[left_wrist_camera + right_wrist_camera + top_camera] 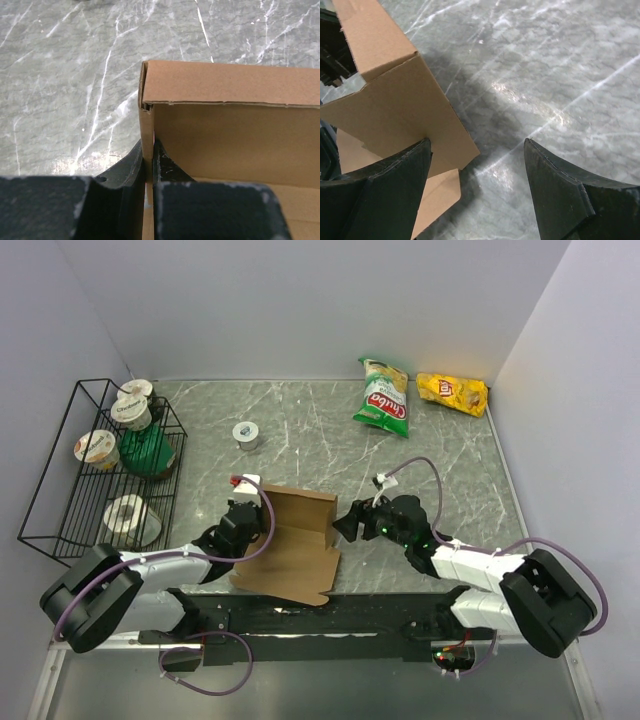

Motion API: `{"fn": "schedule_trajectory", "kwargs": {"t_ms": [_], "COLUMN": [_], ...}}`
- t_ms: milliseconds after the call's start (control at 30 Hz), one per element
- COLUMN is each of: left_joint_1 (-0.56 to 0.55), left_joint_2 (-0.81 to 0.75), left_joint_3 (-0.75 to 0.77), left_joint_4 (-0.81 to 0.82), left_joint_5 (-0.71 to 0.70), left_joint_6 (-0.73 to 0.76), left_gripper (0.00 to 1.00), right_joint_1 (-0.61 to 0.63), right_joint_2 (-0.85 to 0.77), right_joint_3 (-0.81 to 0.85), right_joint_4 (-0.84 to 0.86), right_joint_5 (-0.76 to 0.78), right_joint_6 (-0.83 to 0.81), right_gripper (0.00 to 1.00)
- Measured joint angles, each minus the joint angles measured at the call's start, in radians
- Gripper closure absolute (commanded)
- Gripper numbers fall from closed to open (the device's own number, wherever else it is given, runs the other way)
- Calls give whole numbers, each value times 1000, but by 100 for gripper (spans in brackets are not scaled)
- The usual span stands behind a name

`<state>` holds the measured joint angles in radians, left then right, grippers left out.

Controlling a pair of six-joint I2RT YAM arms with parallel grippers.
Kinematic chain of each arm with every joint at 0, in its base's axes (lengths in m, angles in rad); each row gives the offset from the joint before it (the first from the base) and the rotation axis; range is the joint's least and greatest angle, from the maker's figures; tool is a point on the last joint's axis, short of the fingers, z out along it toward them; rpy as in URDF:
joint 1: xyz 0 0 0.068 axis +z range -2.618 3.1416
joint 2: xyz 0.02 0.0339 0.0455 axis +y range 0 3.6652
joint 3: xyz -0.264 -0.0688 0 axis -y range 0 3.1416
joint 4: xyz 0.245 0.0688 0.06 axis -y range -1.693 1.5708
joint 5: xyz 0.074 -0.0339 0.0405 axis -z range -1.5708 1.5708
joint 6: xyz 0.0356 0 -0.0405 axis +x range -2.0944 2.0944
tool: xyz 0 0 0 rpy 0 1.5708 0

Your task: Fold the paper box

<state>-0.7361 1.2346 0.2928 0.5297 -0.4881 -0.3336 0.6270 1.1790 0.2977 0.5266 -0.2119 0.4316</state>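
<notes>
You are working on a grey marbled table (300,420) with a black wire rack (45,480) holding cups along its left side. The paper box (295,550) lies near the middle, just beyond the arm bases, with its base flat and its far and side walls standing up. Your left gripper (148,150) is clamped on the box's left wall, one finger on each side of the thin cardboard. Your right gripper (477,145) stands with its jaws spread wide at the box's right wall, holding nothing; you cannot tell whether its left finger touches the flap. A green snack bag (383,398) and a yellow snack bag (452,393) lie at the far right, and a small lidded tub (246,434) lies left of centre.
</notes>
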Motion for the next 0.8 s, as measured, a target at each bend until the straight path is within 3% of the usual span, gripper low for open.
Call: {"fn": "schedule_trajectory", "kwargs": {"t_ms": [533, 633, 800], "left_joint_1": [-10, -12, -12], "left_joint_2": [0, 0, -1], "left_joint_3": [0, 0, 0], "left_joint_4": [6, 6, 6], "left_joint_5": [28, 32, 37], "left_joint_6": [8, 7, 7], "left_gripper": [99, 99, 99], "right_joint_1": [8, 11, 13], "right_joint_2": [49, 50, 55], "right_joint_3": [-30, -30, -28], "right_joint_4": [231, 250, 236], "right_joint_5": [-158, -172, -153], "right_joint_6": [-32, -33, -46], "right_gripper": [25, 36, 35]}}
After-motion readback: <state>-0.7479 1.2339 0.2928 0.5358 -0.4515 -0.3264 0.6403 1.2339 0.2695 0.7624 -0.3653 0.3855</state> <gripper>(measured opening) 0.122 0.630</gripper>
